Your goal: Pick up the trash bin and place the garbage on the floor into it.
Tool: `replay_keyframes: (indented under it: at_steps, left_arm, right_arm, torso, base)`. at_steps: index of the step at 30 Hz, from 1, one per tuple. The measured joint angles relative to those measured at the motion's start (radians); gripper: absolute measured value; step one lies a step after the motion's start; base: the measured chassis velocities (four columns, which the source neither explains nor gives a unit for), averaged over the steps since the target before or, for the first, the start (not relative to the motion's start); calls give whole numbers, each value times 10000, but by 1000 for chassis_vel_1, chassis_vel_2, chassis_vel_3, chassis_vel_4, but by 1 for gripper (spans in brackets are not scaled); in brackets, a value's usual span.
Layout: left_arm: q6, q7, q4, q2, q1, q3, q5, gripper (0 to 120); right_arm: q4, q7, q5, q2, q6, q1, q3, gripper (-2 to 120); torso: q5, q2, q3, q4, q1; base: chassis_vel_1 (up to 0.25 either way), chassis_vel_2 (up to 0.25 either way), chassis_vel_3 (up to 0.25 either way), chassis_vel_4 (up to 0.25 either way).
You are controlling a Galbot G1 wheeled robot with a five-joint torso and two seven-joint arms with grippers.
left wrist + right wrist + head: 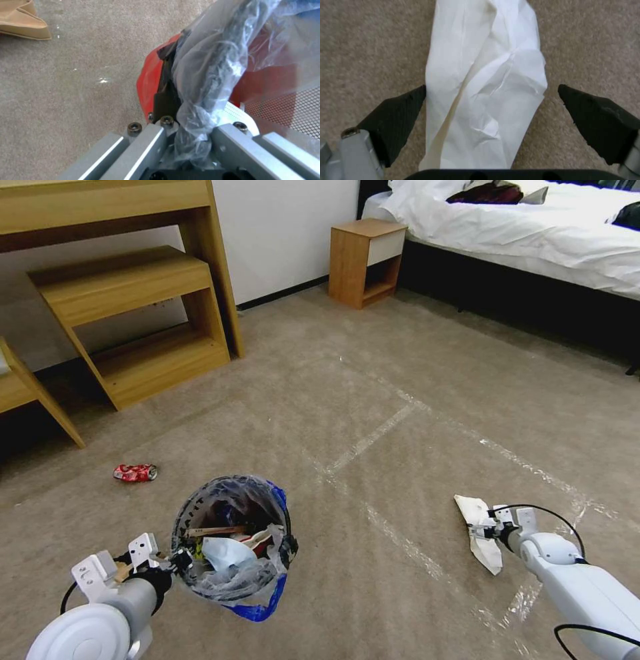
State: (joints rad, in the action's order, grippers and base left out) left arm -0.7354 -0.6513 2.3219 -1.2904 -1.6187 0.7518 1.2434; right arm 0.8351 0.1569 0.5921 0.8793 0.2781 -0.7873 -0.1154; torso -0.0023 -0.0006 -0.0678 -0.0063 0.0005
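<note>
The left gripper [179, 561] sat at about seven o'clock in the head view, its jaws clamped together on the rim of the trash bin [230, 537]. In the left wrist view that rim [150, 82] showed dark, with the clear crinkly bag [213, 65] bunched over it and pinched between the metal fingers [230, 142]. The bin stood just beside the gripper toward three o'clock, and whether its base touched the floor [373, 380] could not be told. Inside it lay a pale blue face mask [227, 553], a wooden stick [215, 531] and some red scraps. The bag's blue handle strip [263, 607] hung over the bin's near side.

The right gripper [485, 531] was at about four o'clock, low over the carpet, with its jaws spread apart on either side of a crumpled white tissue [481, 532]. The right wrist view showed the tissue [485, 85] lying long and flat on the carpet between the two black pads [398, 112]; one pad just touched its edge and the other stood clear of it.

A crushed red can [135, 472] lay on the floor at about nine o'clock, apart from the bin. Shiny tape lines [373, 437] crossed the carpet between the two arms. Farther off, a wooden shelf unit [133, 313] stood at eleven o'clock, a nightstand [365, 260] at twelve and a bed [533, 233] at one o'clock.
</note>
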Motion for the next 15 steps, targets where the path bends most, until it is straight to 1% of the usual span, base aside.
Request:
replay_keyframes:
  at_steps: [4,15]
  left_arm:
    - [0,1,5,63,20,-5,12,0]
    - [0,1,-101,109,56,-16,6,0]
  right_arm:
    - [-121,-12,-116,144,-39,1,-41,100]
    - [-1020,129,-450,540,-347,333,-28,100]
  torso:
    - [2,0,1,1,0]
    - [2,0,0,1,0]
  base:
    - [0,0,0,0]
    - [0,0,0,0]
